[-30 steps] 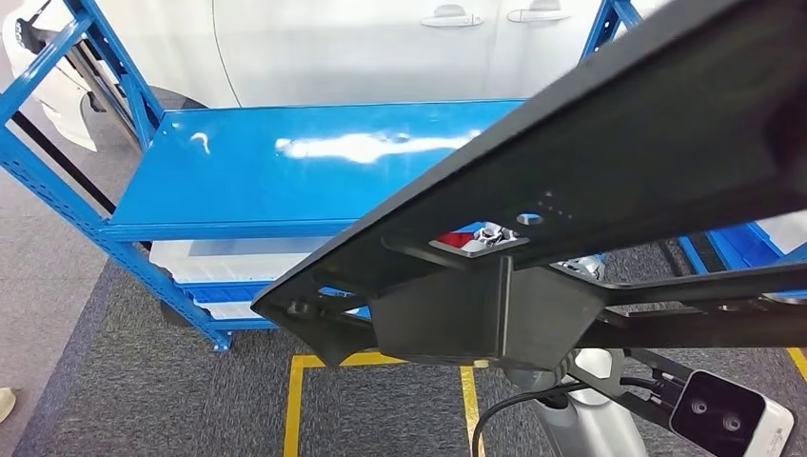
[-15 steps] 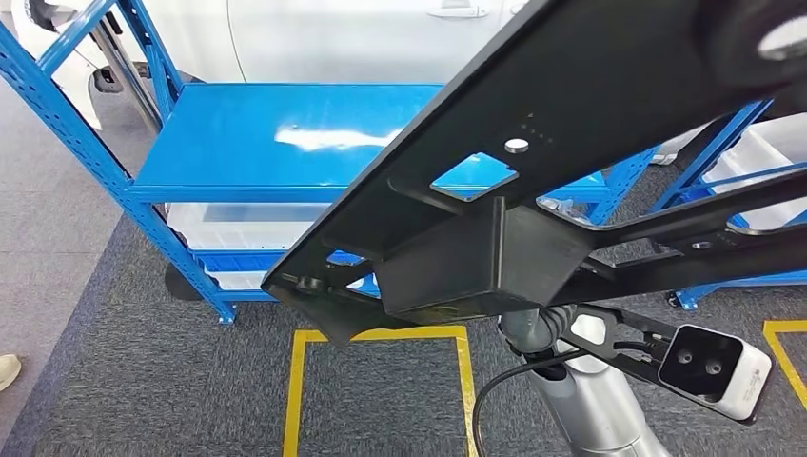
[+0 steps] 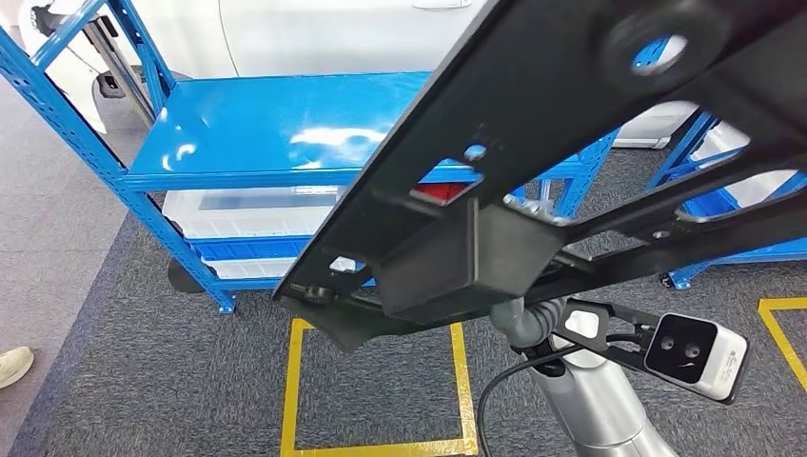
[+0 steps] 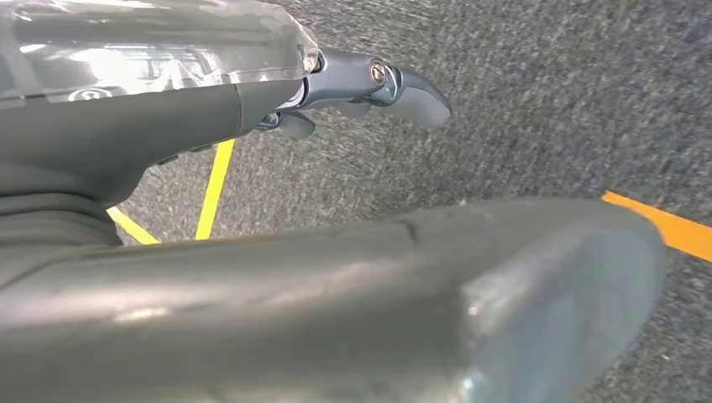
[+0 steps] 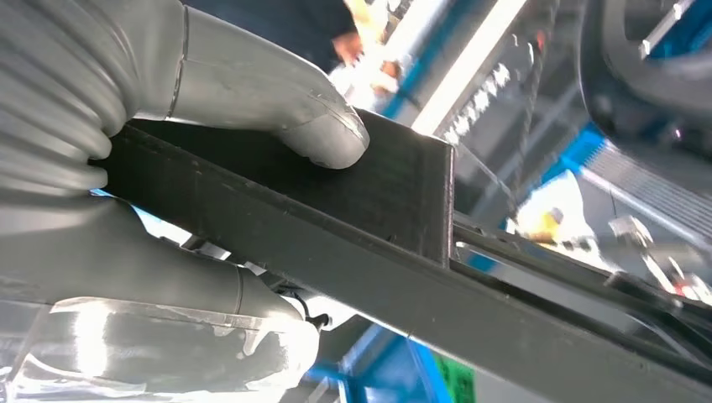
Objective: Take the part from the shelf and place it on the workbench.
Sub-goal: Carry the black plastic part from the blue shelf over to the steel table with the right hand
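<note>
The part (image 3: 571,105) is a long black frame with holes and a boxy bracket. It slants across the head view from lower left to upper right, held in the air above the floor. In the right wrist view my right hand (image 5: 168,67) grips the part (image 5: 378,210), with its thumb (image 5: 285,109) pressed on the flat face and the other fingers wrapped underneath. My right arm (image 3: 580,409) rises under the part, which hides the hand itself in the head view. My left hand (image 4: 210,117) hangs over the carpet with its fingers (image 4: 403,84) spread and nothing in it.
A blue shelf (image 3: 276,133) stands ahead on the left, with white bins (image 3: 238,214) on its lower levels. A second blue rack (image 3: 723,143) is at the right. A white car (image 3: 314,33) stands behind. Yellow floor lines (image 3: 290,381) mark the grey carpet. A person's shoe (image 3: 14,367) is at the left edge.
The camera has moved slightly: the whole scene has shifted a little, and more of the second rack shows at the right. The part stays in my right hand and now reaches higher across the picture.
</note>
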Motion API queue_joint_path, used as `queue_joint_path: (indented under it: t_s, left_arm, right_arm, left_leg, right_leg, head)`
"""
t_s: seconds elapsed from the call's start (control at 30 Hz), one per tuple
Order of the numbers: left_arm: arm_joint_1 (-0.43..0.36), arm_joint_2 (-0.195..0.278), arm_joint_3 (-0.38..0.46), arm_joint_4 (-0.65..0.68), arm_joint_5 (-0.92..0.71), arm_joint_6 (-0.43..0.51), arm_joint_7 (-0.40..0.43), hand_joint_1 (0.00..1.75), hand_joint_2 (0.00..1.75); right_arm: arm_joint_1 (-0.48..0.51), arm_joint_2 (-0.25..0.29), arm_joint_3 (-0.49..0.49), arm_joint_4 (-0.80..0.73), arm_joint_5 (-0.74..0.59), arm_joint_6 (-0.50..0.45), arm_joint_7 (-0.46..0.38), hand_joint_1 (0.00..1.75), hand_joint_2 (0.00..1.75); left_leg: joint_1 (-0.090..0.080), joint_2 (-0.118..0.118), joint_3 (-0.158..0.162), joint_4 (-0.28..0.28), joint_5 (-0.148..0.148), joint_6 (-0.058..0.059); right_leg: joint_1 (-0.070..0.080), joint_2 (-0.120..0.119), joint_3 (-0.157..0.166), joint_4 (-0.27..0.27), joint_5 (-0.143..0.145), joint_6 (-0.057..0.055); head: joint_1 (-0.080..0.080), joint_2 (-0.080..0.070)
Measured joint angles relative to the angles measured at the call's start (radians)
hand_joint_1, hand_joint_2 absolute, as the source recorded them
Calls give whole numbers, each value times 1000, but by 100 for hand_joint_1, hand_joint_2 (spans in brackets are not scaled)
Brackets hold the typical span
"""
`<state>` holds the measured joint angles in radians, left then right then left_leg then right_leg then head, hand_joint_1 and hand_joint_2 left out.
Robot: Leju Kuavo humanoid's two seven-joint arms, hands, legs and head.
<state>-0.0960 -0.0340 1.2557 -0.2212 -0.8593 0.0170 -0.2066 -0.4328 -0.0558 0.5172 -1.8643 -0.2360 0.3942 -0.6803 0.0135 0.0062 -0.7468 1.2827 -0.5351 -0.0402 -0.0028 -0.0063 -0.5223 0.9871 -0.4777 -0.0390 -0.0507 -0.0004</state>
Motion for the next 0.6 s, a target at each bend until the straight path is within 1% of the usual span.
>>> queue_joint_path:
  t_s: [0.03,0.07,0.1,0.13,0.17,0.2,0.23,0.27,0.3,0.33,0.37,0.4,0.47,0.5,0.53,0.57,0.6]
  left_arm:
    - [1,0,0,0,-1,-2,-1,0,0]
    - [1,0,0,0,-2,-4,-2,0,0]
    - [1,1,0,0,-3,-6,-2,0,0]
    - [1,3,0,0,-5,-7,-4,0,0]
    - [1,5,0,0,-6,-8,-4,0,0]
    - [1,6,0,0,-7,-9,-5,0,0]
    - [1,8,0,0,-9,-9,-5,0,0]
    - [1,9,0,0,-9,-9,-6,0,0]
    - [1,9,0,0,-10,-9,-6,0,0]
    - [1,9,0,0,-10,-9,-6,0,0]
    - [1,9,0,0,-10,-8,-6,0,0]
    - [1,8,0,0,-10,-7,-7,0,0]
    - [2,8,0,0,-10,-5,-8,0,0]
    - [3,7,0,0,-10,-4,-9,0,0]
    - [3,7,0,0,-10,-4,-9,0,0]
    - [4,7,0,0,-10,-3,-8,0,0]
    - [4,6,0,0,-9,-1,-7,0,0]
  right_arm:
    - [7,0,-2,0,8,4,0,175,175]
    - [13,0,-6,0,12,6,0,175,175]
    - [17,0,-11,-1,13,8,0,175,175]
    - [20,0,-17,-2,15,11,0,175,175]
    - [22,0,-23,-3,16,14,0,175,175]
    - [24,0,-28,-4,16,16,0,175,175]
    - [27,0,-32,-4,17,18,0,175,175]
    - [30,0,-36,-5,18,20,0,175,175]
    - [33,0,-41,-7,20,24,0,175,175]
    - [36,0,-47,-8,24,30,0,175,175]
    - [39,0,-54,-10,31,39,0,175,175]
    - [44,0,-61,-10,39,48,0,175,175]
    - [58,0,-73,-11,61,67,0,175,175]
    - [68,1,-76,-11,75,74,0,175,175]
    - [76,2,-78,-12,90,78,0,175,175]
    - [81,3,-77,-15,104,78,0,175,175]
    - [84,4,-77,-20,115,75,0,175,175]
  left_leg:
    - [0,0,3,15,1,0]
    - [0,0,27,-10,20,3]
    - [-1,0,67,-71,48,7]
    - [-2,-1,114,-147,70,14]
    - [-4,-1,154,-213,86,21]
    - [-7,-1,180,-258,93,27]
    - [-10,-1,191,-280,92,32]
    - [-12,-1,192,-285,94,36]
    - [-10,0,192,-291,97,41]
    - [-7,0,193,-298,100,46]
    - [-4,0,193,-305,104,52]
    - [-1,-1,193,-310,108,57]
    - [-2,-7,187,-310,112,61]
    - [-2,-11,184,-309,113,61]
    - [-2,-17,181,-307,114,60]
    - [-2,-24,180,-304,114,58]
    - [-1,-32,179,-300,114,56]
  right_leg:
    - [1,0,-5,3,2,0]
    - [2,0,-8,5,3,1]
    - [4,0,-9,7,4,2]
    - [5,0,-10,9,4,3]
    - [6,0,-11,9,4,6]
    - [8,0,-12,10,6,10]
    - [8,1,-14,10,8,15]
    - [8,1,-16,9,10,20]
    - [8,1,-17,9,10,26]
    - [8,2,-20,14,5,33]
    - [8,3,-30,35,-11,38]
    - [6,4,-51,80,-39,43]
    - [1,5,-118,216,-105,50]
    - [-3,5,-147,274,-125,53]
    - [-7,5,-161,301,-124,56]
    - [-10,5,-154,286,-103,58]
    - [-15,8,-127,233,-67,59]
  head:
    - [0,0]
    - [0,0]
    - [0,0]
    - [0,0]
    - [0,0]
    - [0,0]
    - [0,0]
    - [0,0]
    - [0,0]
    - [0,0]
    - [0,0]
    - [0,0]
    - [0,0]
    - [0,0]
    - [0,0]
    - [0,0]
    - [0,0]
